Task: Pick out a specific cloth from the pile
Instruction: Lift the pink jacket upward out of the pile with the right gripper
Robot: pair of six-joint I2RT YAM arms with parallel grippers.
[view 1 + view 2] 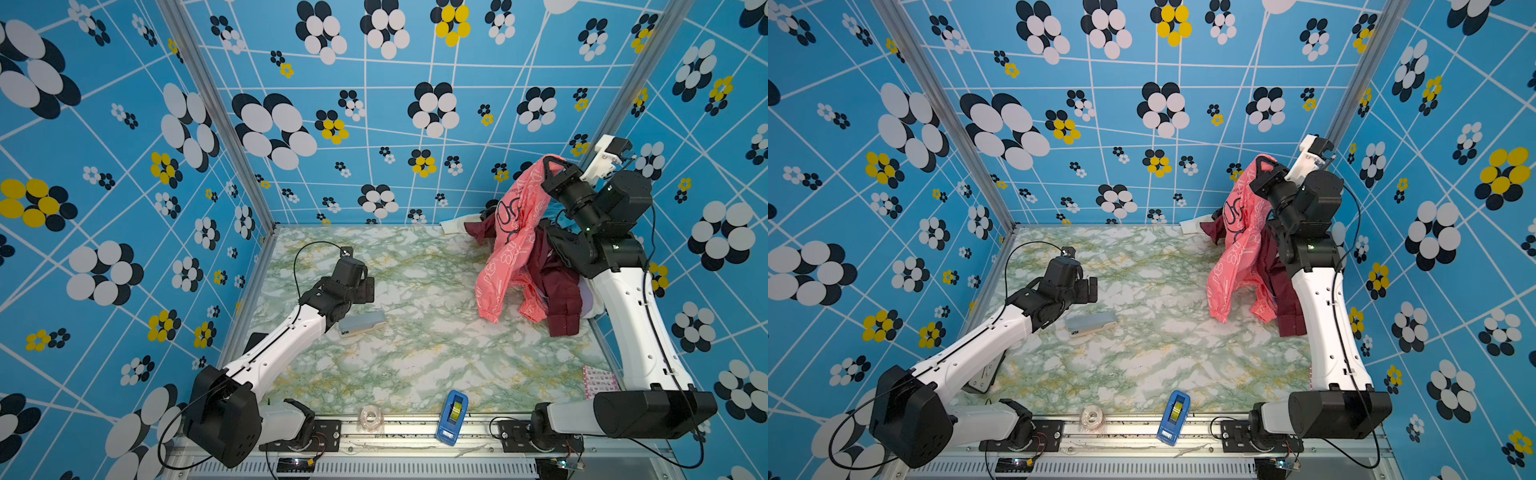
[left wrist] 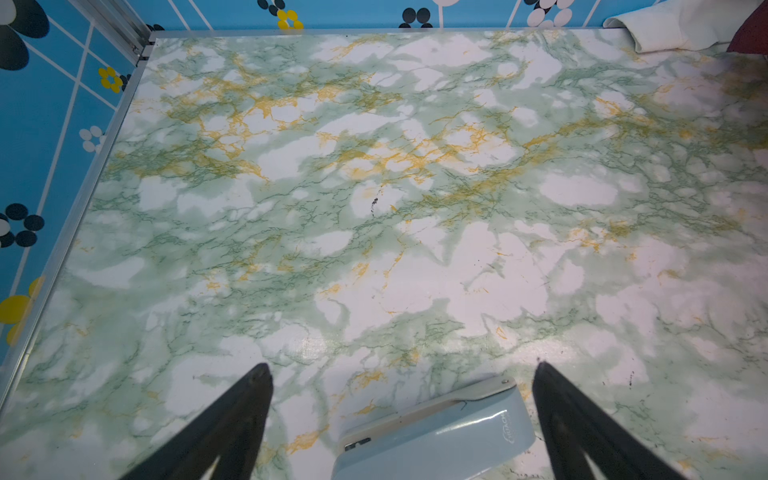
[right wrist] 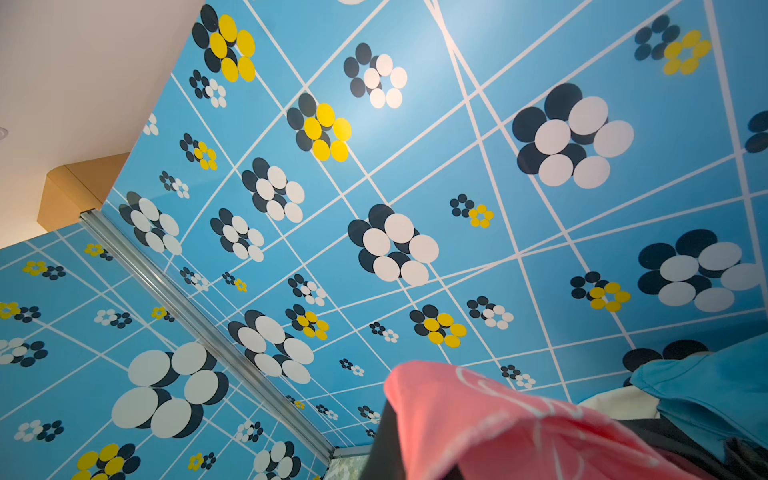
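Coral-pink cloth (image 1: 511, 232) hangs from the clenched right end effector (image 1: 552, 164); left end effector (image 2: 402, 368) gapes.

Both top views: whole desk (image 1: 415, 365) from above; left wrist: desk close beyond left end effector (image 2: 401, 366); right wrist: upward at wall (image 3: 457, 166).

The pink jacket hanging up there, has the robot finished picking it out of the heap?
Mostly. Done: the pink jacket is grabbed and raised. In hand: the right gripper is shut on its top edge. To do: its lower end touches the table and lies against the pile, so it likely needs carrying clear.
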